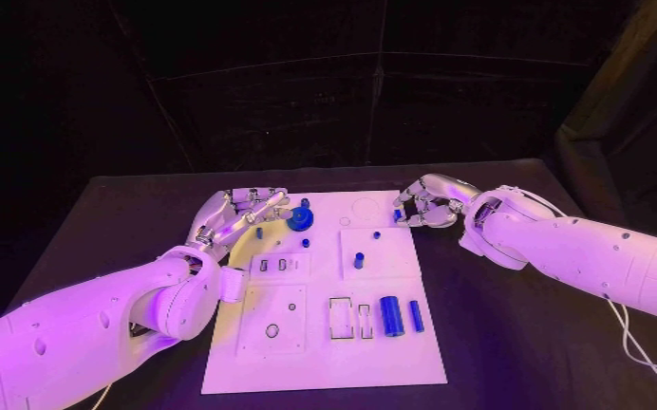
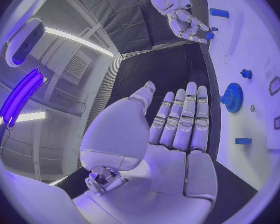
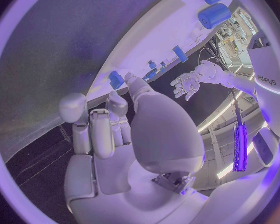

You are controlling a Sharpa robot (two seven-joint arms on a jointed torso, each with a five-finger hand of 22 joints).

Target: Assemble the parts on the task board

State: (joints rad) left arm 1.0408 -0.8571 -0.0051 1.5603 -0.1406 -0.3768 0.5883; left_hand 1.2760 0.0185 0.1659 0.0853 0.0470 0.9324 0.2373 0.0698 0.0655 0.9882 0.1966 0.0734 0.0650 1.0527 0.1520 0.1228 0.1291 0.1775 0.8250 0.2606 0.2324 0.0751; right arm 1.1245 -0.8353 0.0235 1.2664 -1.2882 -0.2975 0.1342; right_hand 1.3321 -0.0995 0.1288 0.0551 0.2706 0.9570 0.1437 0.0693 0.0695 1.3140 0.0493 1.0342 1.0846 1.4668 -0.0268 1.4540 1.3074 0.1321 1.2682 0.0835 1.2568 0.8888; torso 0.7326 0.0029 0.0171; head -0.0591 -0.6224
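The white task board [image 1: 328, 353] lies in the middle of the black table. My left hand [image 1: 244, 213] hovers over the board's far left corner, fingers [image 2: 184, 117] straight and apart, holding nothing. A blue gear [image 1: 300, 219] sits on the board just to the right of its fingertips, and the gear [image 2: 232, 97] also shows in the left wrist view. My right hand [image 1: 431, 203] is at the board's far right edge, fingers curled, holding nothing; a small blue part [image 1: 400, 214] sits on the board near their tips.
On the near right of the board lie a thick blue cylinder [image 1: 392, 315] and a thinner blue rod [image 1: 415, 313], next to rectangular slots [image 1: 341, 319]. A blue peg [image 1: 359, 260] stands mid-board. Small blue pieces [image 1: 306, 242] sit near the gear. Bare black table surrounds the board.
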